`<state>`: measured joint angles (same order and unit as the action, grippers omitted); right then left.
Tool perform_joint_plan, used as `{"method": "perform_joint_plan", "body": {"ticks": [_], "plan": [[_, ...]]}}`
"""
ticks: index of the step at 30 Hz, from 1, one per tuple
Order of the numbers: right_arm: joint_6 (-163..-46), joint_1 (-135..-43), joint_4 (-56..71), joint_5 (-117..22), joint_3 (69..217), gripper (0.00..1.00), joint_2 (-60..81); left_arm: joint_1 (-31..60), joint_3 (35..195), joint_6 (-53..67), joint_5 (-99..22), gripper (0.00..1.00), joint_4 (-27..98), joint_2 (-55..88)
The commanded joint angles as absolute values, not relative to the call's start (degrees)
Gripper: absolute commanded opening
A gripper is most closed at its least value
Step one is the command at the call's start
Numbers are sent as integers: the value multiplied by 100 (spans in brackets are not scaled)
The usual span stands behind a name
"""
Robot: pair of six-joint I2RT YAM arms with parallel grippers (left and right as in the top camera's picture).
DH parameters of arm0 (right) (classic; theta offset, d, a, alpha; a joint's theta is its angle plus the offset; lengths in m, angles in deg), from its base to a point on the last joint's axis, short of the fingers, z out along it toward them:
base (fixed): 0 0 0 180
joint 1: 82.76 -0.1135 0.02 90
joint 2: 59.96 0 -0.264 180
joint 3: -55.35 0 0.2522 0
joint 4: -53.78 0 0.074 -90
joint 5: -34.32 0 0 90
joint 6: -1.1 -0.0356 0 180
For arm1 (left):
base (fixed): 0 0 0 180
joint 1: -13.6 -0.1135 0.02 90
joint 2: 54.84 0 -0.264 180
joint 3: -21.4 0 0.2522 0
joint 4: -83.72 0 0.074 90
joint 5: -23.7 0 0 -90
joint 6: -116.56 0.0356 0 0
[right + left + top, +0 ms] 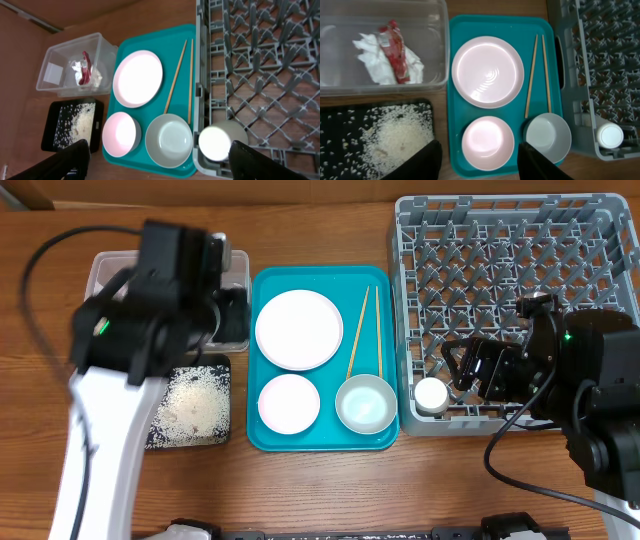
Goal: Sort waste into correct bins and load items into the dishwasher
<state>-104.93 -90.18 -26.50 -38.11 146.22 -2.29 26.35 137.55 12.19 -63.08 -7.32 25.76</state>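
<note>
The red wrapper (395, 52) and white tissue (372, 62) lie in the clear tub (340, 85). Rice scraps (395, 137) cover the black tray (335, 125). The white plate (298, 330), pink-backed bowl (288, 402), silvery bowl (366, 404) and chopsticks (358, 335) sit on the teal tray (325, 442). The white cup (432, 394) stands in the front left corner of the grey dish rack (510, 300). My left gripper (480, 165) is partly open and empty, high above the right edge of the clear tub. My right gripper (165, 165) is open and empty, just right of the cup in the overhead view (465, 365).
The left arm (150, 310) covers much of the clear tub (100, 270) in the overhead view. The rack holds rows of upright pegs and only the cup. Bare wooden table (300, 490) runs along the front edge.
</note>
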Motion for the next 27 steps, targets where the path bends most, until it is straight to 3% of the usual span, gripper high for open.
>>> {"method": "perform_joint_plan", "body": {"ticks": [1, 5, 6, 7, 11, 12, 27], "plan": [[-10557, -8992, -2565, -3892, 14628, 90, -371, 2638, 13836, 1374, -6594, 54, -994, 2030], [-10513, -8992, -2615, -3892, 14628, 90, -371, 2638, 13836, 1372, -6764, 58, -1160, 1654], [-10513, -8992, -2615, -3892, 14628, 90, -371, 2638, 13836, 1372, -6843, 72, -1204, 1564], [-10515, -8992, -2615, -3892, 14628, 90, -371, 2638, 13836, 1372, -6865, 100, -1228, 1520], [-10520, -8992, -2620, -3894, 14628, 94, -368, 2638, 13836, 1369, -6806, 100, -1359, 1490], [-10522, -8992, -2622, -3892, 14628, 100, -355, 2638, 13836, 1369, -6786, 100, -1385, 1492], [-10522, -8992, -2506, -3912, 14628, 100, 379, 2642, 13834, 1372, -6789, 100, -1385, 1610]]}}
